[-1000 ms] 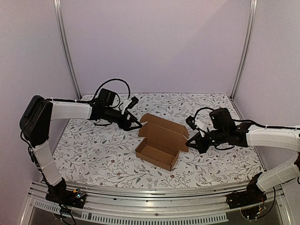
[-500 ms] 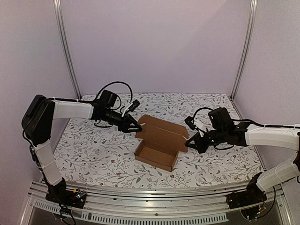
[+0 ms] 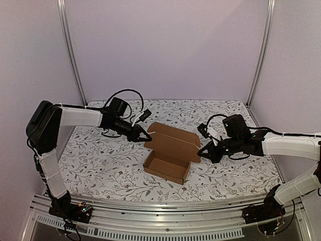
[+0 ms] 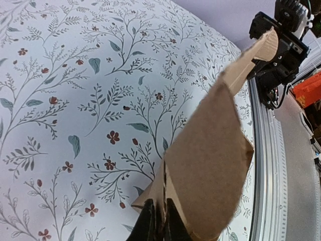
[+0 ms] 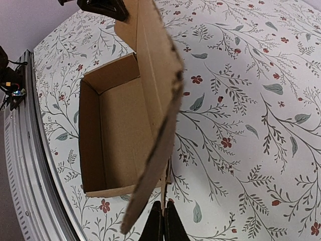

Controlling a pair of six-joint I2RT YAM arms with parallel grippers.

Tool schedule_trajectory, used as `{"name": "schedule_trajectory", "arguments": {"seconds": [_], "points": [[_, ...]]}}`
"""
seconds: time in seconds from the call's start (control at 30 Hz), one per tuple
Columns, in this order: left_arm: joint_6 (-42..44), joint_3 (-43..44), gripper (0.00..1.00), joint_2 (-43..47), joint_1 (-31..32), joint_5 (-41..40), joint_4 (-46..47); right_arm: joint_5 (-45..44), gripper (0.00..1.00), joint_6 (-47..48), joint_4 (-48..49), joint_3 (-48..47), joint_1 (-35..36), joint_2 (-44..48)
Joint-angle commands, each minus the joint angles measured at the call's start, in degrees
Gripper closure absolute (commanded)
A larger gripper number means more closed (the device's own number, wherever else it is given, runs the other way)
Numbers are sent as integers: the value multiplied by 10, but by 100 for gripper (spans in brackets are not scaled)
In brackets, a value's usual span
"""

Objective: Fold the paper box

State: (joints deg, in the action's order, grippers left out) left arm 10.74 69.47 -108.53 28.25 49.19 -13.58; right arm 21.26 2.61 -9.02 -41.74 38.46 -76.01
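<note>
The paper box [image 3: 168,168] is a brown cardboard tray standing open on the flowered table, its lid [image 3: 174,139] raised behind it. My left gripper [image 3: 146,136] is shut on the lid's left side flap, and the left wrist view shows its fingertips [image 4: 161,221] pinching the flap's edge [image 4: 168,193]. My right gripper [image 3: 202,152] is shut on the lid's right side flap, with its fingertips [image 5: 164,213] clamped on the thin cardboard edge [image 5: 164,188]. In the right wrist view the open tray [image 5: 120,115] lies to the left of the tilted lid.
A flowered cloth [image 3: 100,160] covers the table. A metal rail [image 3: 165,206] runs along the near edge, also seen as the rail [image 5: 20,165] beside the box. Pale walls and two upright posts [image 3: 70,50] close in the back and sides.
My left gripper has closed onto the lid's left flap. The lid stands a little more upright and the box has shifted slightly towards the left. The right gripper keeps its hold.
</note>
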Motion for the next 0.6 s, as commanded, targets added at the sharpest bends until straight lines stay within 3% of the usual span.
{"name": "schedule_trajectory", "arguments": {"seconds": [0.0, 0.3, 0.57], "points": [[-9, -9, 100, 26, 11, -39, -7, -17, 100, -4, -10, -16, -2, -5], [-67, -66, 100, 98, 60, -152, 37, -73, 100, -37, -9, -29, 21, -12], [-144, -115, 100, 172, 126, -316, 83, -175, 100, -110, 9, -44, 83, 0]]}}
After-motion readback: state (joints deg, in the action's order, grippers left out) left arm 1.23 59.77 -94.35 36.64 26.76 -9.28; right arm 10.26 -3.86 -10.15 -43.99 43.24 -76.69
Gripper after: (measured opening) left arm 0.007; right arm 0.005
